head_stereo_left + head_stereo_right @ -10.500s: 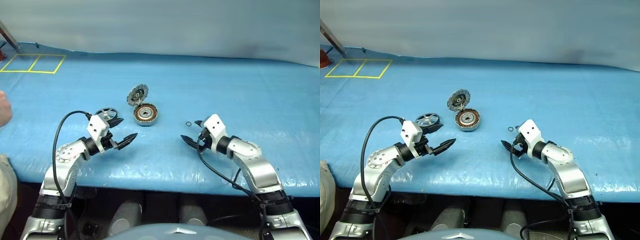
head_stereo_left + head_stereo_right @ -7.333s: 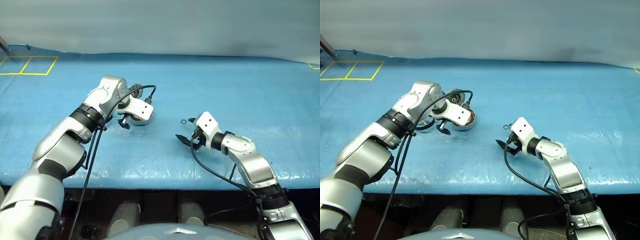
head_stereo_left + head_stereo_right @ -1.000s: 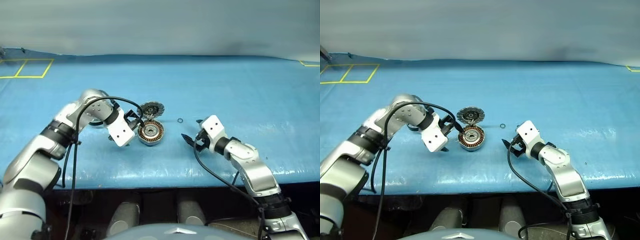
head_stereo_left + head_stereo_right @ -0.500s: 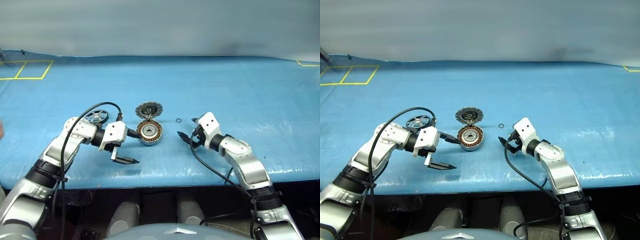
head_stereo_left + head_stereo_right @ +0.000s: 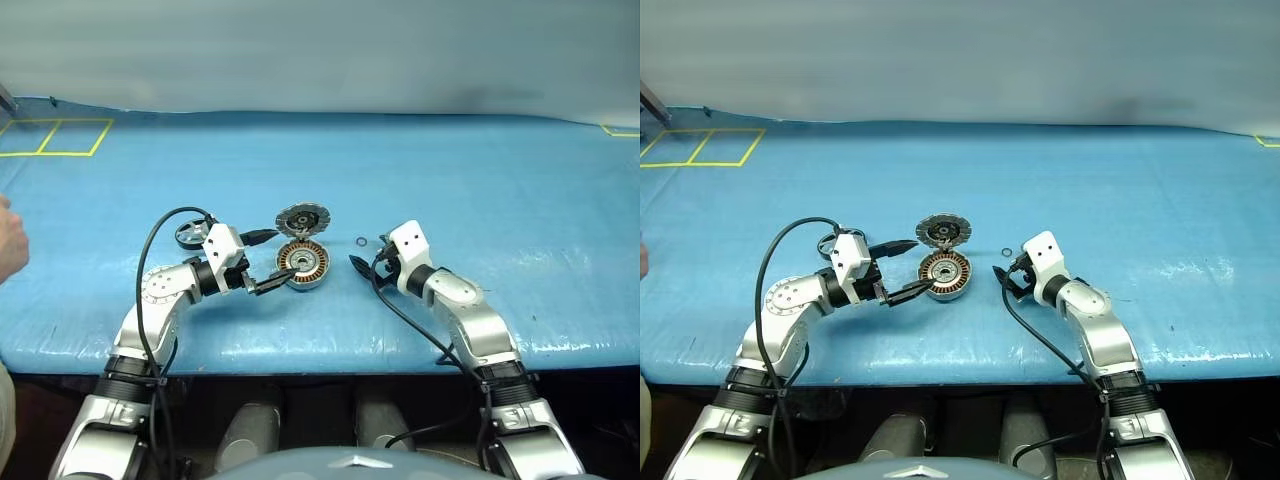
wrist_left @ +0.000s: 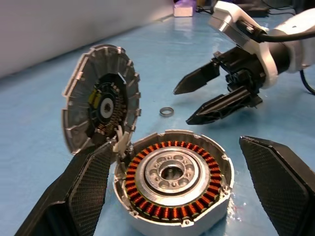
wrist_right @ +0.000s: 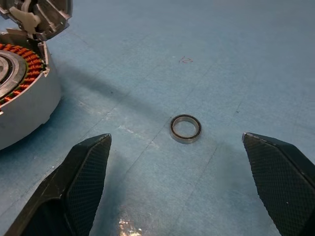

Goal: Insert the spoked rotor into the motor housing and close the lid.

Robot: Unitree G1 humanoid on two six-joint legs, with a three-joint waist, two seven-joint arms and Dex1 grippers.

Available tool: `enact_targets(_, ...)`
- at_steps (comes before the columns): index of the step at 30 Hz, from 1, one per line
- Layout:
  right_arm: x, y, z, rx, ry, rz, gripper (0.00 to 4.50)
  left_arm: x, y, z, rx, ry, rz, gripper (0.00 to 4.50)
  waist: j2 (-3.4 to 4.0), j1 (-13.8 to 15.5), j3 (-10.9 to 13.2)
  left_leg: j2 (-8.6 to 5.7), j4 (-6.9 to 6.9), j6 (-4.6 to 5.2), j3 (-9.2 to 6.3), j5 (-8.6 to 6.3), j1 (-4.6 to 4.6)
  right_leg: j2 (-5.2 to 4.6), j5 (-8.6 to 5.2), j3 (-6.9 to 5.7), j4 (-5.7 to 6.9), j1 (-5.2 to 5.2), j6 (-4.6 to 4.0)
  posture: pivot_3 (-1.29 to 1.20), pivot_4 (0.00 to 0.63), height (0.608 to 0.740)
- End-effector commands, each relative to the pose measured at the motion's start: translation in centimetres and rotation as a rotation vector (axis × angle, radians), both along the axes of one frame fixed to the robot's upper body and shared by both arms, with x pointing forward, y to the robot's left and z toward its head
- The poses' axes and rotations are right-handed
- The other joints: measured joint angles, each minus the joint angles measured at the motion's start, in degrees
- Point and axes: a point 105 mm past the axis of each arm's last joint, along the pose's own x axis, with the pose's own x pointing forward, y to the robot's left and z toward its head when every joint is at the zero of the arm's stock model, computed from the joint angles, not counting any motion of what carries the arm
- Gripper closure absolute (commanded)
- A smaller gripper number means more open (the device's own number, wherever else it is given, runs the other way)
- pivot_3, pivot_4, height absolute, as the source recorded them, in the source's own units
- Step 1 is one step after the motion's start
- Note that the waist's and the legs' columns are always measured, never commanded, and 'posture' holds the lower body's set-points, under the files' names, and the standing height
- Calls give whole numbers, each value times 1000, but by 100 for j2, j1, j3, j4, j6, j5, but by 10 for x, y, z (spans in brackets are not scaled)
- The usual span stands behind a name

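Observation:
The motor housing (image 5: 302,264) sits on the blue mat, copper windings up around its central hole (image 6: 172,173). Its lid (image 5: 302,218) stands raised on the hinge behind it, ringed face toward me (image 6: 101,105). The spoked rotor (image 5: 189,234) lies flat on the mat to the left, just behind my left wrist. My left gripper (image 5: 270,262) is open and empty, pointing level at the housing's left side. My right gripper (image 5: 363,252) is open and empty to the housing's right, pointing at a small metal ring (image 7: 185,129).
The small ring (image 5: 359,241) lies loose on the mat between the housing and my right gripper. A person's hand (image 5: 10,238) shows at the left edge. Yellow tape squares (image 5: 55,137) mark the far left corner. The mat's front edge runs close below both arms.
My left arm has dropped its elbow and rolled its wrist, so the open gripper now points level at the housing's side. My right gripper has edged forward toward the small ring.

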Motion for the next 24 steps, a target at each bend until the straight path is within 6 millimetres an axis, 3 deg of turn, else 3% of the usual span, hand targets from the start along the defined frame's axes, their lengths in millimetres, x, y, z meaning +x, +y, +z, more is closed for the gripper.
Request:
enact_targets(1, 9, -3, 10, 10, -40, -48, 0, 1, 4, 2, -42, -17, 52, 24, 1, -4, -1, 0, 0, 0, 3, 0, 1, 0, 0, 2, 0, 0, 0, 0, 150, 740)
enact_targets(20, 24, 6, 6, 16, -19, -81, 0, -6, 0, 2, -49, 6, 31, 24, 1, -11, -1, 7, -7, -2, 15, -1, 1, 6, 1, 8, -4, -7, -2, 0, 150, 740)
enact_targets(24, 23, 7, 3, 15, -12, -78, 900, -11, -2, -2, -35, 37, -5, 0, 1, -11, -1, 10, -9, -2, 16, -2, 1, 9, 1, 10, -5, -9, -3, 0, 150, 740)
